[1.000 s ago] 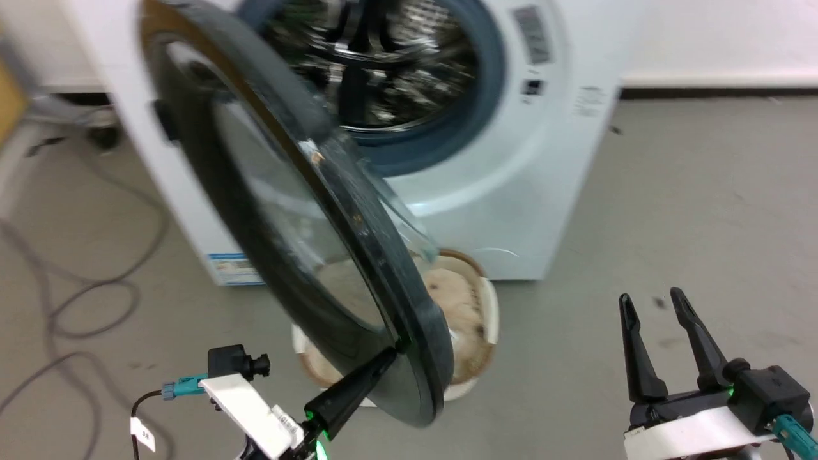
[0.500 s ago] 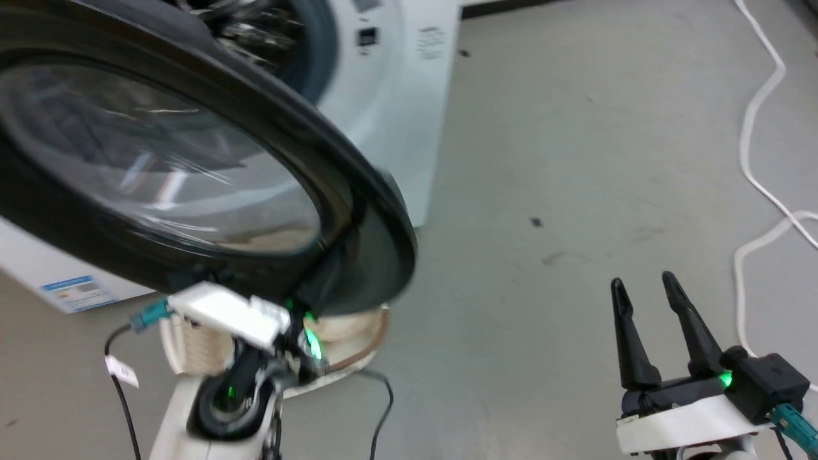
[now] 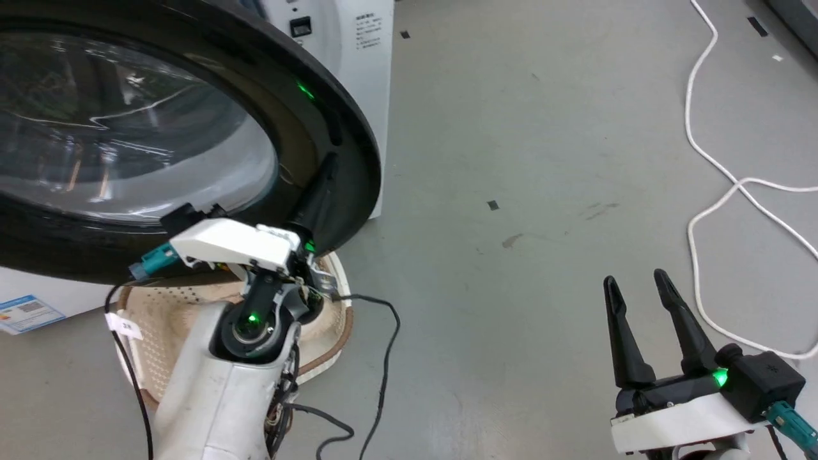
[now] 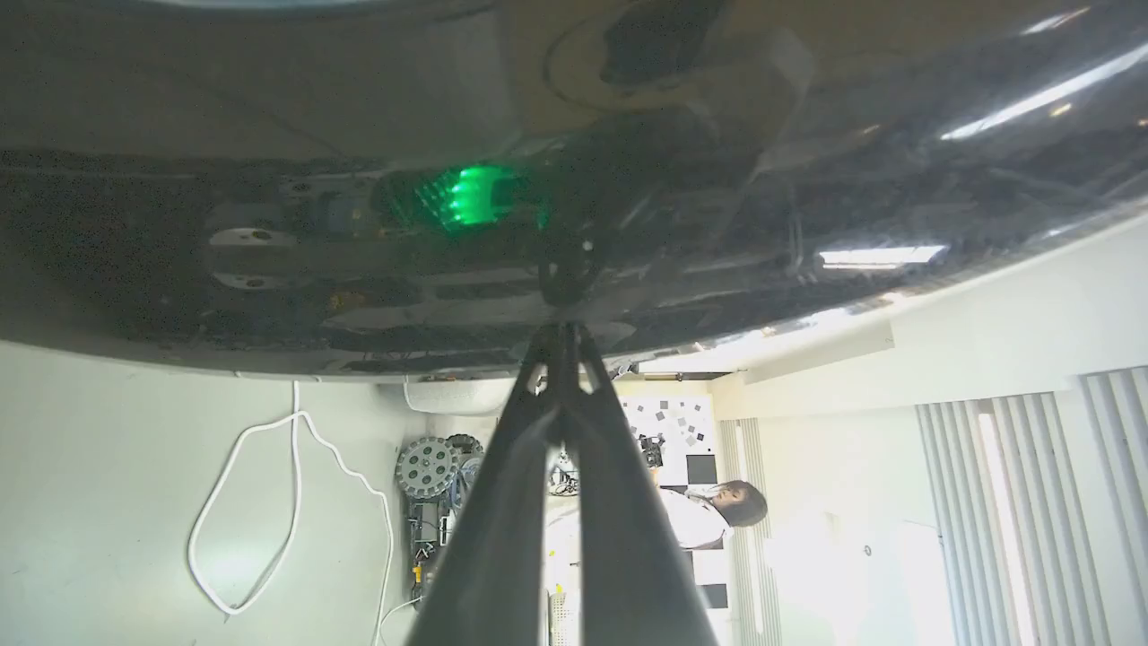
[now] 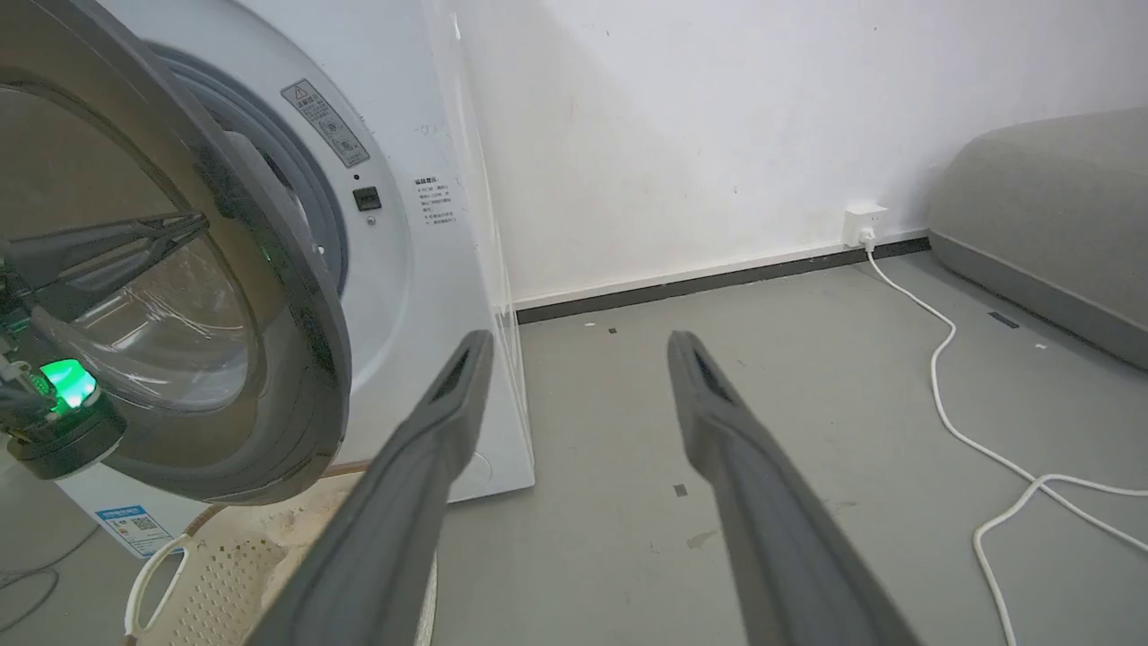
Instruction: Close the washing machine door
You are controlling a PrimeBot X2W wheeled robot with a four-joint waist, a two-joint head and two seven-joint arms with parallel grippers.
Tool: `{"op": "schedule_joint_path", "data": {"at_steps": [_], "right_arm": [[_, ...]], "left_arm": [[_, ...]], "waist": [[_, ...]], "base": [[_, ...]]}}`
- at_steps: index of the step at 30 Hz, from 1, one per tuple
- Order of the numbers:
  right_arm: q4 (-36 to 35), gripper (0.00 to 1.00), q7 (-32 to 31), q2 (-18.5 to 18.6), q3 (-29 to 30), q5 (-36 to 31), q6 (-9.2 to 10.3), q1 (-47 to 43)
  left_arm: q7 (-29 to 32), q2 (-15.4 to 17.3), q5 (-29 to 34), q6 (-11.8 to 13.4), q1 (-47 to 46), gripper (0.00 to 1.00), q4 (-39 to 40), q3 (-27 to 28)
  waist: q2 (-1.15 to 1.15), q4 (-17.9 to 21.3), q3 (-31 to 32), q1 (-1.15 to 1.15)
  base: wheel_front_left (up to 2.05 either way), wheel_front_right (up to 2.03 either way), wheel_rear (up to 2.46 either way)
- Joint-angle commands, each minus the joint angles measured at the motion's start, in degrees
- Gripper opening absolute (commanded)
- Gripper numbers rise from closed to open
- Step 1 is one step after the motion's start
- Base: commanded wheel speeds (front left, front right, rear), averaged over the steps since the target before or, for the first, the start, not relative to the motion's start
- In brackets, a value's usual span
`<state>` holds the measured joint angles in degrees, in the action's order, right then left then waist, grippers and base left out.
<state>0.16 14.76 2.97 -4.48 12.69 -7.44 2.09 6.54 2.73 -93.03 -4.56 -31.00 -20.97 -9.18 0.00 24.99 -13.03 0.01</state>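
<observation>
Mid-push: the left gripper (image 3: 328, 165), fingers pressed together, sets its tips on the door (image 3: 128, 121) rim; the right gripper (image 3: 633, 278) is spread and idle. Next, I judge, drive the rim toward the washing machine (image 3: 367, 76) until it latches.

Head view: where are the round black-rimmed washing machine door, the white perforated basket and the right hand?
round black-rimmed washing machine door (image 3: 354, 128): head view, glossy rim, right side.
white perforated basket (image 3: 153, 300): head view, inner wall.
right hand (image 3: 633, 278): head view, midway between its fingertips.
</observation>
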Motion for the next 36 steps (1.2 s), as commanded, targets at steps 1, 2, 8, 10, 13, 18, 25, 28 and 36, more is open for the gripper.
{"op": "schedule_joint_path", "data": {"at_steps": [1,2,8,10,13,18,25,28,36], "right_arm": [[-0.2,1.00,0.2,-0.1,0.2,0.0,-0.05,0.4],[-0.2,1.00,0.2,-0.1,0.2,-0.1,-0.05,0.3],[-0.5,1.00,0.2,-0.1,1.2,-1.4,-0.05,-0.5],[-0.6,1.00,0.2,-0.1,1.5,-1.7,-0.05,-0.8],[-0.6,1.00,0.2,-0.1,2.0,-2.2,-0.05,-1.2],[-0.4,1.00,0.2,-0.1,2.5,-3.0,-0.05,-1.9],[-0.2,1.00,0.2,-0.1,2.7,-3.6,-0.05,-2.8],[-0.2,1.00,0.2,-0.1,2.5,-4.1,-0.05,-3.3],[0.3,1.00,0.2,0.1,1.5,-4.8,-0.05,-5.0]], "left_arm": [[0.1,0.1,0.1,-0.9,0.0,0.00,-0.8,-0.7],[0.1,0.2,0.4,-1.3,0.4,0.00,-1.0,-1.1],[-0.3,2.4,6.7,-2.7,5.8,0.00,2.0,-5.7],[-1.1,4.4,10.9,-2.8,8.3,0.00,4.2,-8.1],[-3.6,8.6,18.9,-2.9,11.6,0.00,8.0,-12.1],[-12.5,16.4,35.1,-2.5,15.6,0.00,11.7,-15.7],[-21.1,19.5,47.7,3.2,22.2,0.00,16.2,-11.7],[-21.5,17.3,51.8,4.9,25.0,0.00,19.5,-7.0],[-21.5,11.6,67.1,6.9,32.7,1.00,21.7,-0.8]], "waist": [[0.00,-1.2,0.9,-0.01],[0.00,-1.7,1.2,-0.01],[0.00,-6.2,4.2,-0.01],[0.00,-8.1,5.1,-0.01],[0.00,-11.0,6.5,-0.01],[0.00,-15.4,8.5,-0.01],[0.00,-20.1,10.4,-0.01],[0.00,-22.0,10.8,-0.01],[0.00,-24.3,11.2,-0.01]], "base": [[0.00,0.00,0.00],[0.00,0.00,0.00],[0.00,0.00,0.00],[0.00,0.00,0.00],[0.00,0.00,0.00],[0.00,0.00,0.00],[0.00,0.00,0.00],[0.00,0.00,0.00],[0.00,0.00,0.00]]}}
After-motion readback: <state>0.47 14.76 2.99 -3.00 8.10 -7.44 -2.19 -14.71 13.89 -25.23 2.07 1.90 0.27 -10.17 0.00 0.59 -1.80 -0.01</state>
